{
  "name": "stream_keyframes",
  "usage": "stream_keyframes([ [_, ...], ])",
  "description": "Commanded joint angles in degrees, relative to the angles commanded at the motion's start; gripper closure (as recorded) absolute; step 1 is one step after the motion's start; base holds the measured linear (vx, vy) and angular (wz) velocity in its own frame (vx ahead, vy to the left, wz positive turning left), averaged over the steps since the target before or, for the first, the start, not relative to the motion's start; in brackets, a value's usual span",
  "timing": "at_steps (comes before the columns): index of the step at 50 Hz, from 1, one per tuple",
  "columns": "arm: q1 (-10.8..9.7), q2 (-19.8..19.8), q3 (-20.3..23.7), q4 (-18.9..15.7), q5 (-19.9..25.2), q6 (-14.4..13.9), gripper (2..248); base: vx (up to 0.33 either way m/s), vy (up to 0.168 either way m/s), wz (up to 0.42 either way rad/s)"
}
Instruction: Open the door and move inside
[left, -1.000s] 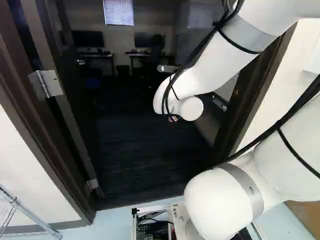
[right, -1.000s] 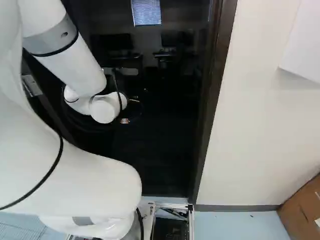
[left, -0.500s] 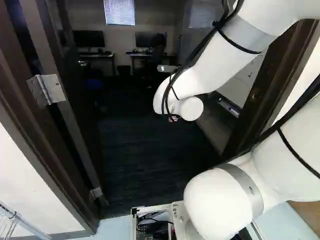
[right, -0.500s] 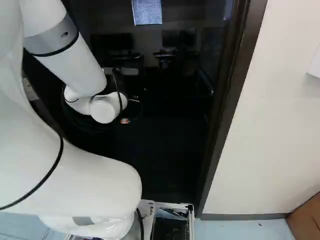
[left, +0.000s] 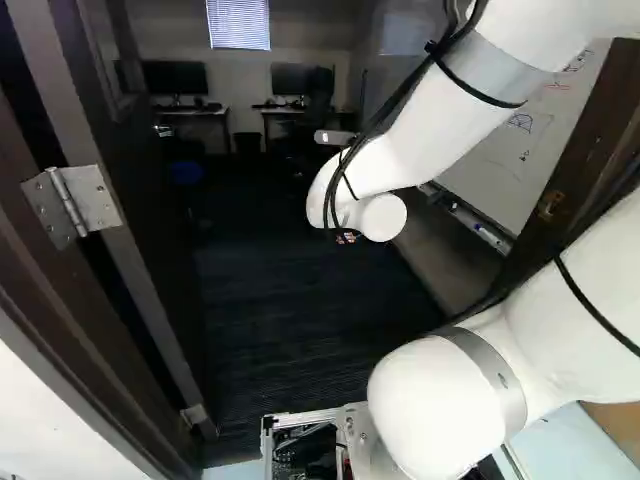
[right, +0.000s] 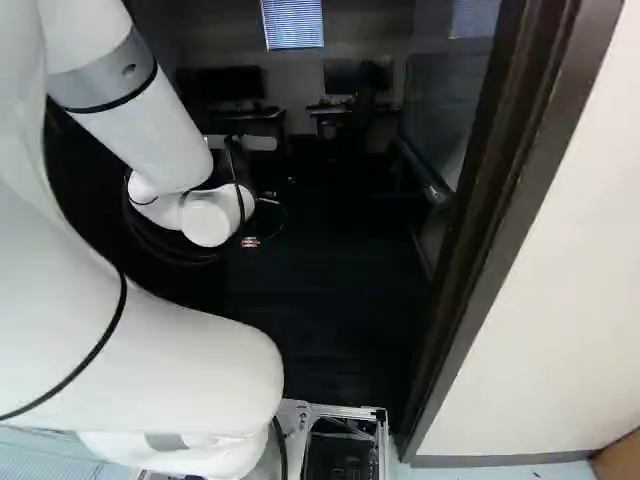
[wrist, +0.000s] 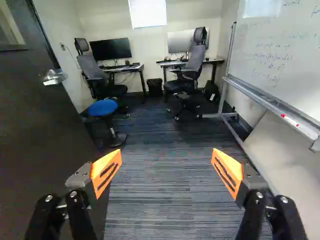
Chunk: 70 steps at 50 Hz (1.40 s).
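- Far left in the left base view, there's the hinge joining door and frame.
- And that door's swung open into the room, its handle catching the light!
- Next, a blue stool, near a tabletop carrying a monitor.
- Centre stage, the gripper: fingers spread wide, nothing held, room ahead.
- Now an office chair, then a whiteboard on its stand.
- Finally, right base view: frame, then pale wall.

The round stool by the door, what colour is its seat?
The seat is bright blue, clearest in the wrist view.
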Motion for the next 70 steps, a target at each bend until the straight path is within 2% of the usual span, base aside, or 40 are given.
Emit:
stream_keyframes([
  [16, 0.0, 0.0, 0.0, 0.0, 0.0, 0.0, 3, 0.163, 0.044, -0.011],
  [70, 0.0, 0.0, 0.0, 0.0, 0.0, 0.0, 3, 0.095, 0.000, -0.005],
])
